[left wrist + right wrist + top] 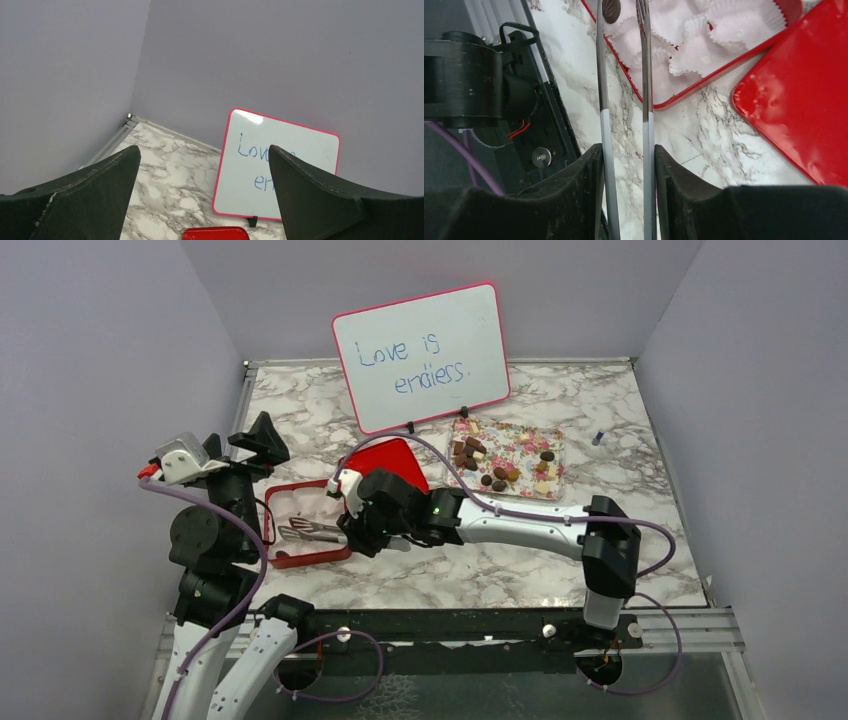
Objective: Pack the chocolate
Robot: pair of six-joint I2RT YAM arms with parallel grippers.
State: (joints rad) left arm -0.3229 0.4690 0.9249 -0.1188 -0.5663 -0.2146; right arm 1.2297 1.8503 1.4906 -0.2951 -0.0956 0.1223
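The chocolate [500, 475] lies as several brown and cream pieces on the flower-patterned tray [556, 443] at the back right. My right gripper [347, 528] is shut on metal tongs [310, 533], whose tips reach over the open red box [285, 560] of white paper cups. In the right wrist view my gripper [626, 150] squeezes both arms of the tongs [647, 100]. One dark round chocolate [611, 9] shows at the tips, against the left arm, over a paper cup [724, 25]. I cannot tell whether it is gripped. My left gripper [240, 440] is open and empty, raised left of the box.
The red lid [395, 462] lies just off the back right of the box, and also shows in the right wrist view [794, 115]. A pink-framed whiteboard [422, 355] stands at the back centre; the left wrist view [280, 170] faces it. A small blue item [598, 437] lies at the far right.
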